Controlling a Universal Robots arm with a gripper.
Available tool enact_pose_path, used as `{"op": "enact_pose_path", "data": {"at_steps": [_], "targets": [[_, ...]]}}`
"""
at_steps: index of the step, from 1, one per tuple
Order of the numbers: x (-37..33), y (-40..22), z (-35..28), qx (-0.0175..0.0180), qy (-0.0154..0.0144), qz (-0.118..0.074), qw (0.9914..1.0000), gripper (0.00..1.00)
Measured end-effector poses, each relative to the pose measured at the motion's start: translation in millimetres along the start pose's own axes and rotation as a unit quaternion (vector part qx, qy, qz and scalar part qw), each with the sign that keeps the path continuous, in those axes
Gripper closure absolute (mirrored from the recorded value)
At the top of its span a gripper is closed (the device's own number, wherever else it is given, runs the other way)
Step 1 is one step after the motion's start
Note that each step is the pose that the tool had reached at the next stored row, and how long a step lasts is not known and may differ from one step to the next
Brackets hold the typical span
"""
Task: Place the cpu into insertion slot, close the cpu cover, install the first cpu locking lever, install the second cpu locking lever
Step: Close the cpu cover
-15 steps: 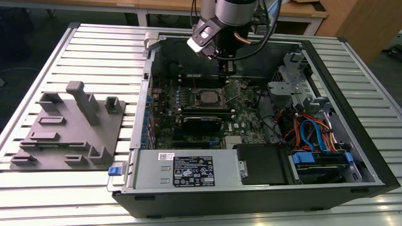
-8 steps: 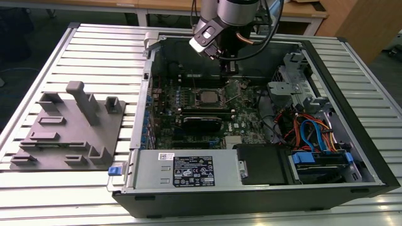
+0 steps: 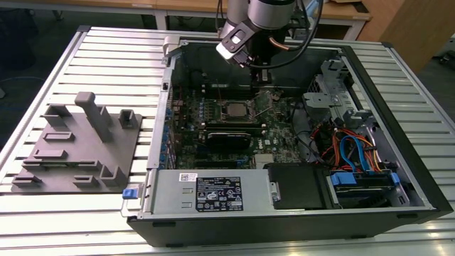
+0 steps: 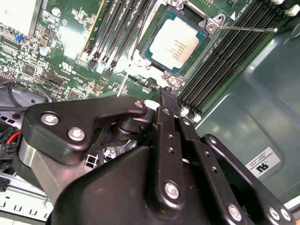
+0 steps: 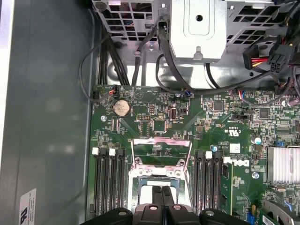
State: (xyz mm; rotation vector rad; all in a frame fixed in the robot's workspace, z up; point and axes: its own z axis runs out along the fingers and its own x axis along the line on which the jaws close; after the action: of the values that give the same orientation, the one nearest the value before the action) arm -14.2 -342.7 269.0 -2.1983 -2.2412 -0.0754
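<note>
The cpu, a silver-grey square chip, lies in the insertion slot on the green board inside the open computer case. The cpu cover, a thin silver frame, stands open beyond one side of the slot. A thin silver locking lever sticks out sideways from one corner of the slot. In the first wrist view a silver wire outline runs beyond the slot. My gripper hangs just above the board, beside the slot and toward the case's back wall. Its black fingers are shut with nothing between them.
Long black memory slots flank the socket on both sides. A metal drive cage and coloured cables fill the exterior view's right. The power supply lies at the front. A grey fixture block sits on the slatted table.
</note>
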Motion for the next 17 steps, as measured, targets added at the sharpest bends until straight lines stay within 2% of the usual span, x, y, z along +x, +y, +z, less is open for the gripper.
{"op": "enact_pose_path", "data": {"at_steps": [12, 17], "targets": [[0.0, 1.2, 0.0, 0.0000, 0.0000, 0.000, 1.00000, 0.89], [-0.1, 5.3, 0.2, 0.0010, 0.0001, 0.000, 1.00000, 0.89]]}}
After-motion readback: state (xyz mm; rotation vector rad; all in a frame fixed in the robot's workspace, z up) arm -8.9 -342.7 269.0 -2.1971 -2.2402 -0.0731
